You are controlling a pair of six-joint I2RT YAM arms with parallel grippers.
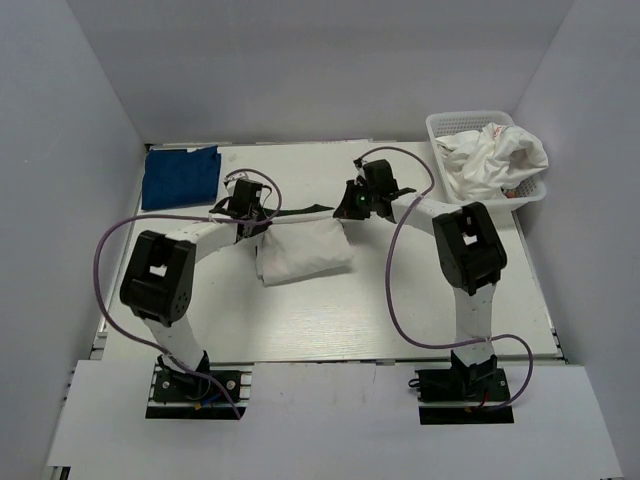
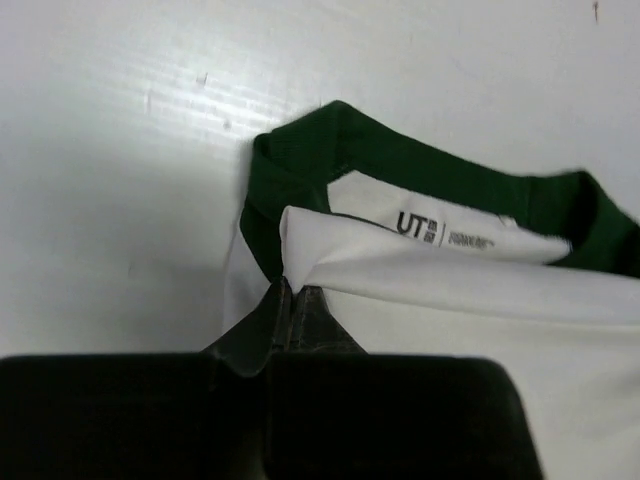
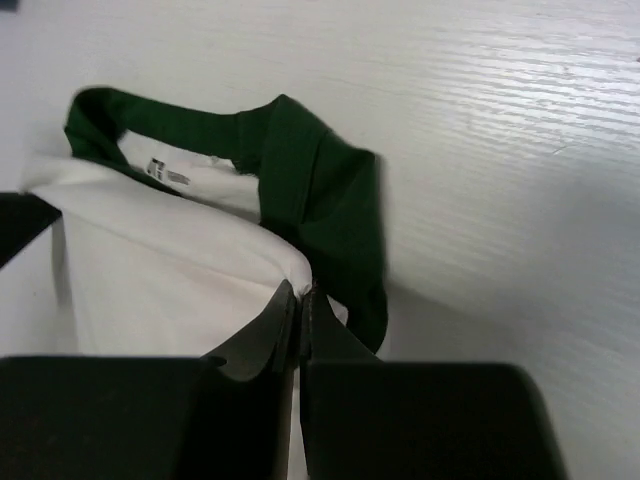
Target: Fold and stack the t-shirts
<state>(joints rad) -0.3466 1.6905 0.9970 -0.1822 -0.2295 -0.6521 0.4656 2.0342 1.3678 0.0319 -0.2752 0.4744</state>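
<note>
Top external view: the green-collared t-shirt [image 1: 305,252] lies at the centre of the surface [image 1: 400,310], bunched into a rough rectangle. Its far edge is drawn out as a dark strip between the two arms. The left fingers [image 1: 260,222] hold one end of the white folded edge just in front of that strip and the right fingers [image 1: 347,208] hold the other.

Left wrist view: the left fingers [image 2: 287,312] are clenched on a pinch of white cloth just beside the collar [image 2: 330,140], below the neck label [image 2: 420,226].

Right wrist view: the right fingers [image 3: 287,315] are clenched on the cloth where the white fabric meets the collar [image 3: 310,180].

Step in hand, as judged: a fold of this shirt, with both arms carrying the white folded edge. The next move calls for both arms to travel together at matched height and pace, so the edge remains taut and lands square. Release should come only once the cloth rests flat.

The dark blue t-shirt [image 1: 180,176] lies folded at the far left corner and is probably the base of the stack. The white t-shirts [image 1: 495,160] are heaped in the basket [image 1: 440,125] at the far right, not yet folded.

Not determinable:
- The sleeves and the print do not show.
- The arms cover the shirt's far corners from above.
- The layers under the top fold cannot be counted.
- The shirts in the basket cannot be counted.
</note>
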